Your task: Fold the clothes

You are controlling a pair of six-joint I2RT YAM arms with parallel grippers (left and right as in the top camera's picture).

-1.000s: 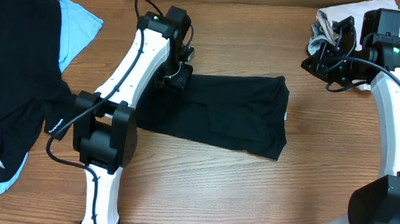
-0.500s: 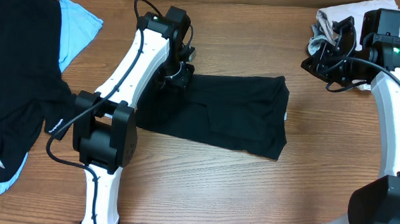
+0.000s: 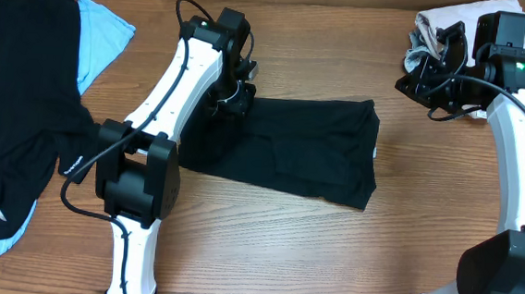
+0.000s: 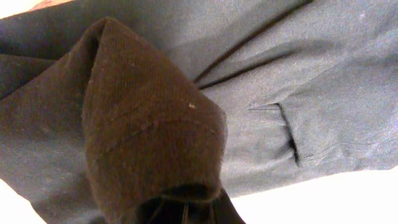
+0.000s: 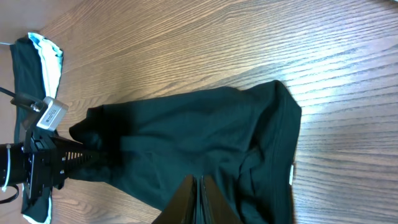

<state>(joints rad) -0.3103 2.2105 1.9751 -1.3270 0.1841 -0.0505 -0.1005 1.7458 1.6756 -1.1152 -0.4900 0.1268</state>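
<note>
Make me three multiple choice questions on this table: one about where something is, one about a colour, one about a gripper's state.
1. Where do the beige clothes lie? A far right corner; B table centre; C left edge.
2. What colour shows under the black pile at the left? A red; B light blue; C green.
3. The left gripper is: A open over wood; B shut on the centre black shirt; C out of view.
1 A, they lie by the right gripper. 2 B, the light-blue garment pokes out beside it. 3 B, cloth bunches at its closed fingers.
</note>
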